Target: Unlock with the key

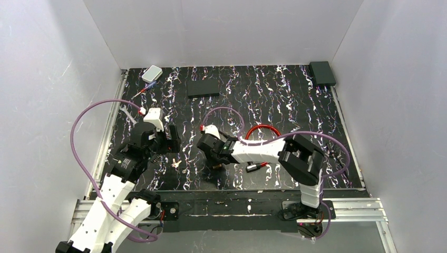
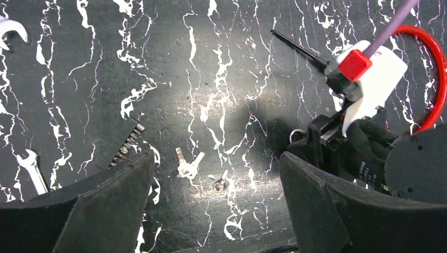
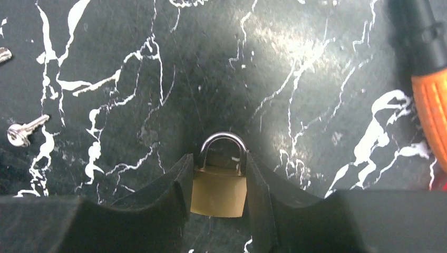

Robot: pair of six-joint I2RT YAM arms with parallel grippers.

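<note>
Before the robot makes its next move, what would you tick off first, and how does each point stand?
1. Small brass padlock gripped: ok, the right end effector clamps both its sides.
2. Shackle closed, unlocking not yet done: ok.
3. Left end effector open and empty: ok.
4. Small silver keys reachable: ok, they lie loose on the black marbled table, seen between the left fingers.
5. Keyhole turned toward the left arm: cannot tell, hidden.
6. Orange-handled screwdriver apart from the padlock: ok.
</note>
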